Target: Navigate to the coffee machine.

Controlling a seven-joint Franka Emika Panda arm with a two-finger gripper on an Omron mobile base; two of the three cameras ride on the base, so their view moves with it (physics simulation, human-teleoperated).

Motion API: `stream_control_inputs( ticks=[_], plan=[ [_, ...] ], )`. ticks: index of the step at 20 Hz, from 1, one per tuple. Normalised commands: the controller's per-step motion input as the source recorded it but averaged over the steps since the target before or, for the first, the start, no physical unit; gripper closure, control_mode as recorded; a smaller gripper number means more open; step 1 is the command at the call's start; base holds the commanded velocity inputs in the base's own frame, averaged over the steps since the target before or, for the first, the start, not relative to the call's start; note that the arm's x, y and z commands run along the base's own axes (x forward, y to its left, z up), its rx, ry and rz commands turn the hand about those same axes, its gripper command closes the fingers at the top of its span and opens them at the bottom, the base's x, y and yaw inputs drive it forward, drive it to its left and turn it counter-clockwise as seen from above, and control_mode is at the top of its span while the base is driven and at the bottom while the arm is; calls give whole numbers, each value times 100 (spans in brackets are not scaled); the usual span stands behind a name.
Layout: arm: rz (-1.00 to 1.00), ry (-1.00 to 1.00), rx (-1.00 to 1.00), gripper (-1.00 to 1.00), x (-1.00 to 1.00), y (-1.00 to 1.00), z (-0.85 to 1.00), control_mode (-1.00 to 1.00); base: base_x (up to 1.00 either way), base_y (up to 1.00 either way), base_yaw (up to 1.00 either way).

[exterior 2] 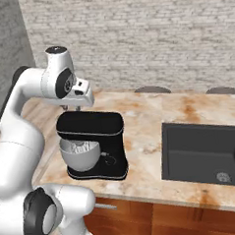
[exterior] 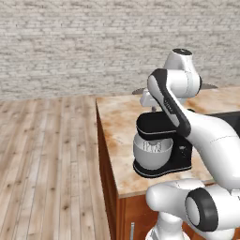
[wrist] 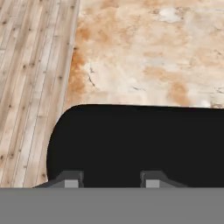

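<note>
1. i had the base parked at the corner of the marble-topped island counter [exterior 2: 143,177], the gripper [wrist: 108,180] poised just above the black head of the stand mixer [exterior 2: 94,145], nothing between its fingertips [wrist: 71,180], which stood a modest gap apart and held nothing.

2. the biggest risk, as i judged it: driving off with the arm hanging this low over the mixer. any turn of the base could have swept the hand into the mixer's head or steel bowl [exterior: 151,152] and knocked it across the counter.

3. a second risk was mistaking the target. the mixer was the one appliance on this counter, and stopping here would have left the task undone.

4. a third: the base sat close to the counter's wooden side [exterior: 108,187], so a tight turn could have clipped the cabinet corner.

5. the sink [exterior 2: 204,153], dark and recessed, lay to the right of the mixer in the right base view; two stool tops [exterior 2: 152,89] showed beyond the far edge.

6. the coffee machine was in none of my camera feeds, so i could not say how it looked or where it stood; i judged it lay elsewhere in the kitchen, beyond the brick wall [exterior: 84,42] and plank floor [exterior: 47,164] in sight.
</note>
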Motion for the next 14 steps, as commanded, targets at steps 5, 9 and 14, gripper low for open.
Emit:
stream_control_inputs(
  ticks=[5, 9, 14],
  plan=[
    [-3, -2, 0, -100, -62, -6, 0, -100, 0, 0, 0],
    [-6, -3, 0, -100, -100, -12, -1, -100, 0, 0, 0],
    [-3, -3, 0, -100, -100, -3, 0, -100, 0, 0, 0]
  ],
)
